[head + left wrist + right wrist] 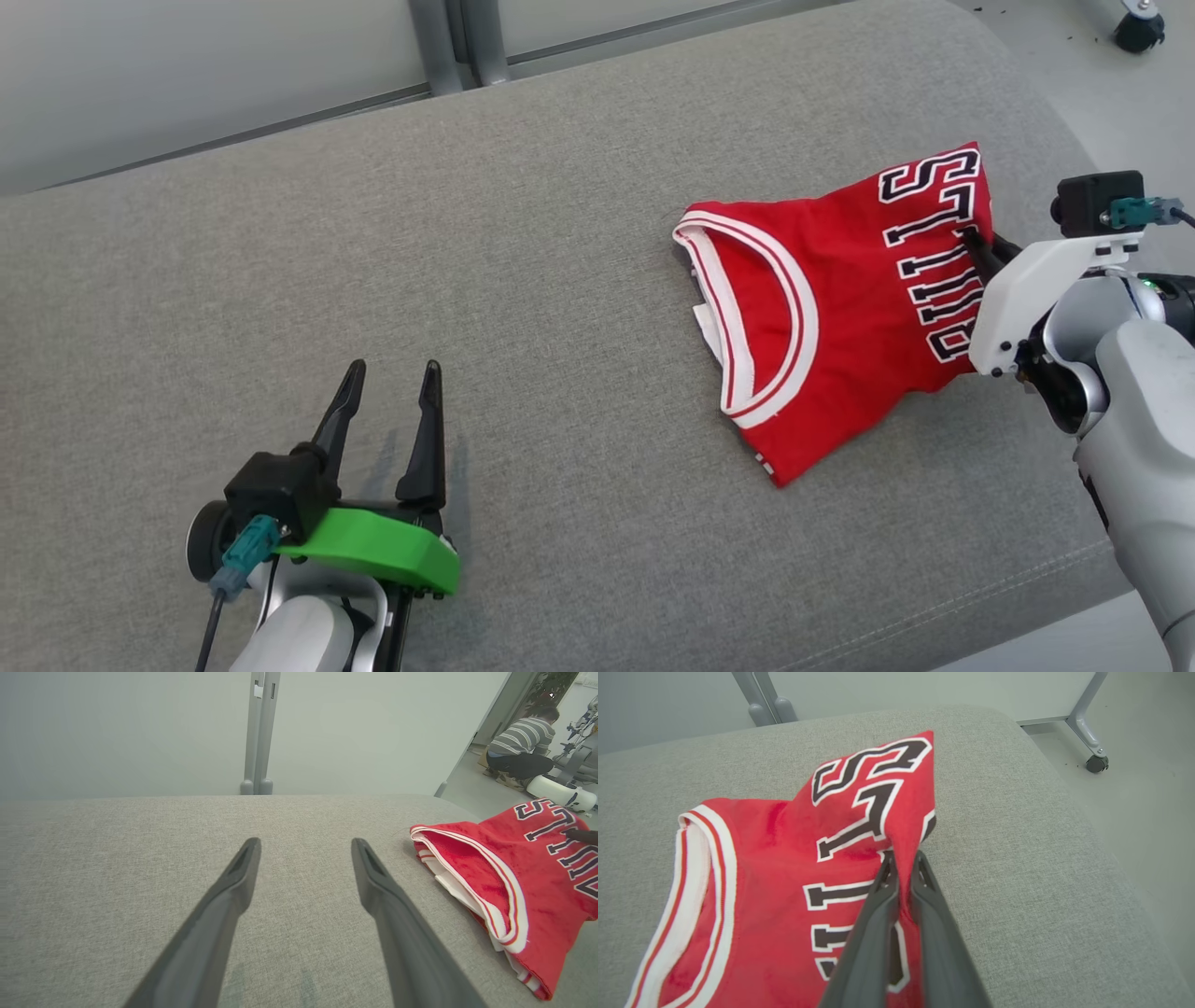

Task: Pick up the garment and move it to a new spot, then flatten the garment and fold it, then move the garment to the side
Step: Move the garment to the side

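The garment (840,308) is a red jersey with white trim and dark lettering, folded small on the right side of the grey cushion (467,280). My right gripper (976,245) is shut on the garment's right edge, lifting that edge into a peak. In the right wrist view the fingers (882,891) pinch a fold of the red garment (784,858) at my right gripper (903,861). My left gripper (390,371) stands open over bare cushion at the lower left, far from the garment. The left wrist view shows my left gripper (306,847) open, the garment (518,877) off to its right.
The cushion's right edge (1074,140) curves down to the floor close behind the garment. Grey metal posts (457,42) stand at the back. A caster wheel (1139,33) sits on the floor at the upper right. A person (523,749) crouches far off in the left wrist view.
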{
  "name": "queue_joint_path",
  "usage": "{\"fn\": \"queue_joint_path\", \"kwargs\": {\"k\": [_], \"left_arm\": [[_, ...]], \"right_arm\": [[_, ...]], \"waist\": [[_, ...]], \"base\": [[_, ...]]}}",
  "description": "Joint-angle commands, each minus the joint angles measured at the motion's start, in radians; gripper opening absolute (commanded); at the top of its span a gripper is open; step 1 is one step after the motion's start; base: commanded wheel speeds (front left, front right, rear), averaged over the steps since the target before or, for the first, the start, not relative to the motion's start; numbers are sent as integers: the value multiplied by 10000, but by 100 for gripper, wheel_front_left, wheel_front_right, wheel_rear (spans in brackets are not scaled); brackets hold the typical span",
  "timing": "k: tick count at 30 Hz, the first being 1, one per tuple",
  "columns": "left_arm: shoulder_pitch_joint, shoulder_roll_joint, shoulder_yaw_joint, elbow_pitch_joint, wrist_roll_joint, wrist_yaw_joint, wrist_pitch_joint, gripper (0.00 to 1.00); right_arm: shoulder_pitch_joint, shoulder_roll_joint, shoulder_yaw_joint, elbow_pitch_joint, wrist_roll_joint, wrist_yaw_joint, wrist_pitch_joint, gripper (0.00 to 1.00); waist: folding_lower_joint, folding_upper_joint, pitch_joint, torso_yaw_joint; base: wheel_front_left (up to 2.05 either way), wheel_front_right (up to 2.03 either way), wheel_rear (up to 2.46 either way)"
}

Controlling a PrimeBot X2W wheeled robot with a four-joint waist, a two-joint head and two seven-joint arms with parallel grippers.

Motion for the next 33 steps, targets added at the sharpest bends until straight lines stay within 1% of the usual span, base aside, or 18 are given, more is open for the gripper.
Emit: {"fn": "queue_joint_path", "kwargs": {"k": [1,6,15,22,23,27,29,33], "left_arm": [[-161,94,33,-40,36,77,29,100],[-243,249,43,-321,117,168,155,100],[-456,683,-28,-1001,462,418,609,100],[-493,929,-59,-1484,585,540,887,100],[-493,929,-59,-1484,585,540,887,100],[-416,1023,-79,-1653,606,618,990,100],[-393,1038,-96,-1714,613,643,1018,100],[-322,1016,-144,-1735,618,692,1008,100]], "right_arm": [[-175,-98,-57,80,-40,-13,-120,0],[-580,-554,-430,647,-521,-13,-655,0],[-1336,-1413,-1498,1797,-1597,-15,-1458,0],[-1845,-1614,-2071,2810,-2603,-13,-1991,0],[-1845,-1614,-2071,2810,-2603,-13,-1991,0],[-2029,-1725,-2504,3327,-3253,-15,-2630,0],[-2084,-1713,-2736,3556,-3678,-15,-3000,100],[-2095,-1520,-3079,3928,-4194,-15,-3618,100]], "waist": [[0,40,58,117],[0,40,359,463],[0,40,1045,1084],[0,40,1398,1463],[0,40,1398,1463],[0,40,1489,1561],[0,40,1502,1587],[0,40,1431,1583]], "base": [[0,0,0],[0,0,0],[0,0,0],[0,0,0],[0,0,0],[0,0,0],[0,0,0],[0,0,0]]}}
